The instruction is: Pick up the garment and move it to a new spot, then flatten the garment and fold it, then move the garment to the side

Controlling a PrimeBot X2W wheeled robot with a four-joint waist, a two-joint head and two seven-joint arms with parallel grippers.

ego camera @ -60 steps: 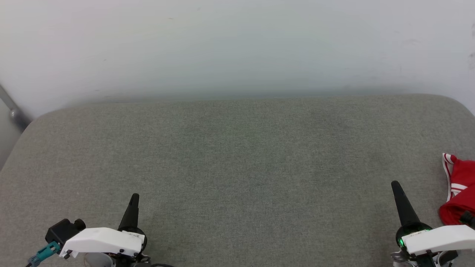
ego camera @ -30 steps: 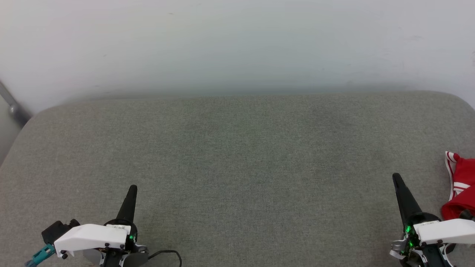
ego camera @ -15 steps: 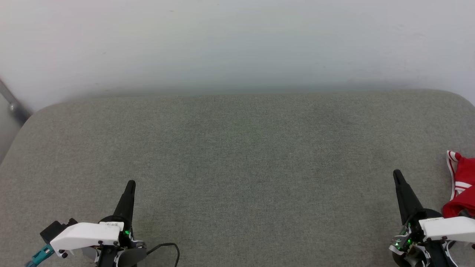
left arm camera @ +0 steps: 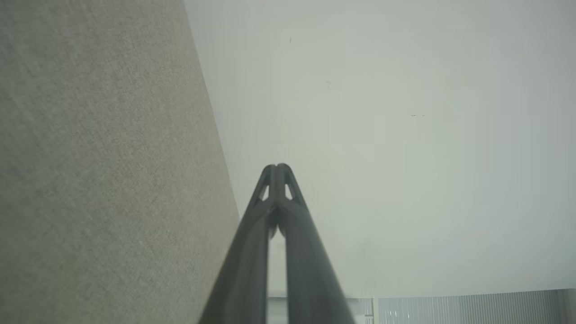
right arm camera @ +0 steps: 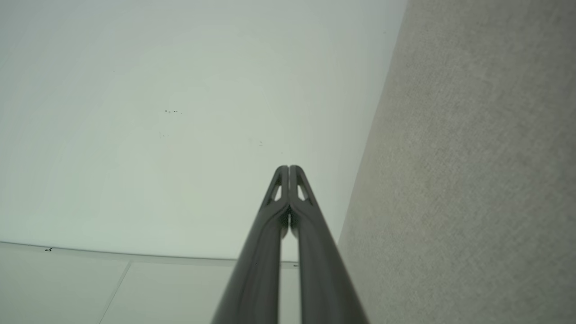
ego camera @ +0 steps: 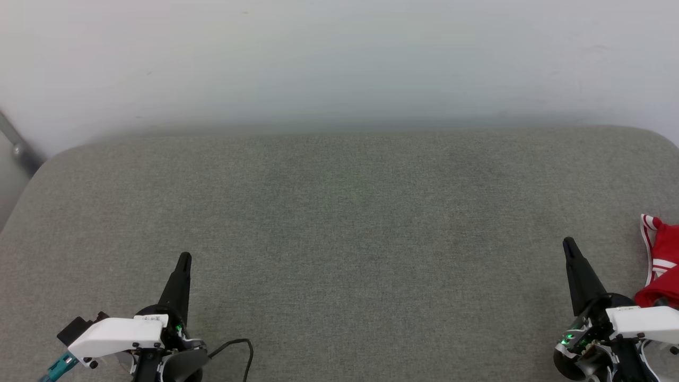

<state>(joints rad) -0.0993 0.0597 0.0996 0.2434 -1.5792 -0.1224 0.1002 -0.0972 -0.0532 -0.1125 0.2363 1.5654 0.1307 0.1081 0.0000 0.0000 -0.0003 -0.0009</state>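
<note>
Red jersey (ego camera: 669, 241) sits bunched at three o'clock on the bench (ego camera: 339, 223), ungrasped, so left gripper (ego camera: 184, 257) and right gripper (ego camera: 568, 241) idle, jaws closed, empty.

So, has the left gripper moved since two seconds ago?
Yes, a little: the left gripper has crept forward, its tip now nearer the far edge of the cushion, beyond what the camera's own small shift accounts for.
</note>
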